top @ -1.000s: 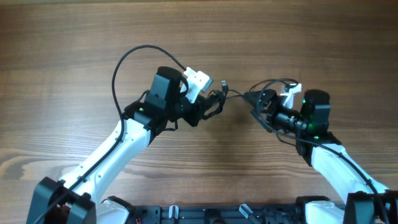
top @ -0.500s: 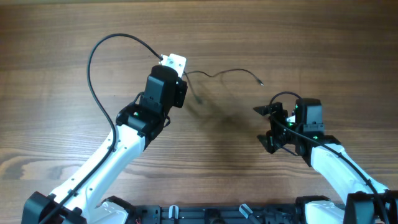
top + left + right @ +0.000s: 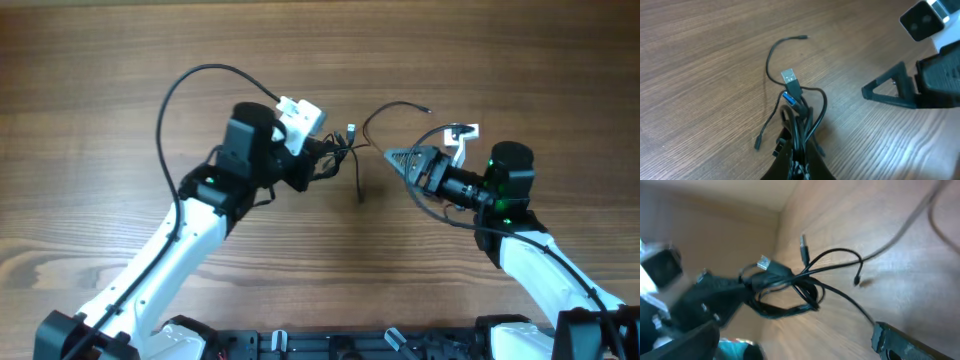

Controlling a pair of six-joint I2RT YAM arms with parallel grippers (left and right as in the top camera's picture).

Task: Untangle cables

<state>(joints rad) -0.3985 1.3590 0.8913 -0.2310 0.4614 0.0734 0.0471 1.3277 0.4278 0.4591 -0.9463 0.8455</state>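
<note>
Black cables (image 3: 801, 119) clamped in left tool (image 3: 798, 157); blue plug (image 3: 789, 98) seen only in left wrist view. Right tool (image 3: 790, 342) spread, empty.

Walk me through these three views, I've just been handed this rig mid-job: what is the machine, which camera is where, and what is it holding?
You are looking at a robot with a left arm and a right arm over a wooden table, each ending in a two-finger gripper. The wide picture comes from a fixed camera above. The other two come from a camera on each wrist. The left gripper is shut on a knotted bundle of thin black cables. A silver USB plug sticks out of the bundle, and one loose strand curls away from it. The right gripper faces the bundle with its fingers spread, holding nothing.
</note>
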